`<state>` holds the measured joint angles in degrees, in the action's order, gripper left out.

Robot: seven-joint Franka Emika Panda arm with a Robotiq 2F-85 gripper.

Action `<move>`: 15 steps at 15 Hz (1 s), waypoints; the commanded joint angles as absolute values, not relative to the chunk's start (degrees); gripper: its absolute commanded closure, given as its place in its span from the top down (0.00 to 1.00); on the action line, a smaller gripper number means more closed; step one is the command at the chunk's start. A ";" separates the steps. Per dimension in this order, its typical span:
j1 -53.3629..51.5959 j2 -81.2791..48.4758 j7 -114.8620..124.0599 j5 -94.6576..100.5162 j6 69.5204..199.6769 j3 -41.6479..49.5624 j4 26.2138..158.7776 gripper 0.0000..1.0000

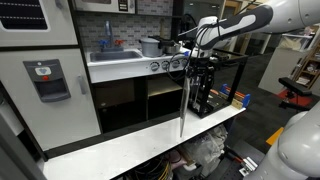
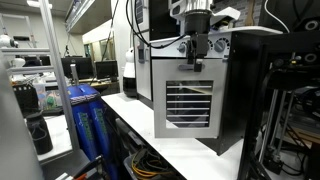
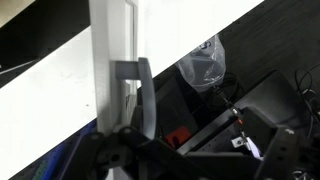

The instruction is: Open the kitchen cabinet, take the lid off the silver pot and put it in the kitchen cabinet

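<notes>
White bench (image 1: 120, 142) lies below the fingers (image 2: 194, 57). Toy kitchen (image 1: 115, 85) stands directly on it, beneath and behind the fingers.

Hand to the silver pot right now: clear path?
Probably not: the open hand sits at the top of the swung-out cabinet door, and the door's top stands between it and the silver pot.

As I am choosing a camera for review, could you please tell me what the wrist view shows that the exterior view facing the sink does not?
Only the wrist view: a close look at one of the fingers right beside the kitchen cabinet door. Only the exterior view: the silver pot beside the sink, the faucet and the white fridge door. Both: that door, open and seen edge-on, and the white table.
</notes>
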<state>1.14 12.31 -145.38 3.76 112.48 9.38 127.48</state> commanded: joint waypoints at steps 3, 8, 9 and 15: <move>1.07 15.78 -145.35 3.90 114.80 8.00 128.92 1.00; 0.48 21.64 -141.41 0.47 119.70 7.86 132.86 1.00; 0.21 22.77 -141.22 0.17 119.89 7.70 132.75 1.00; -1.45 28.61 -139.23 0.66 121.07 7.64 133.25 1.00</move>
<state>-1.04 26.08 -140.36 0.83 118.35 7.74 130.97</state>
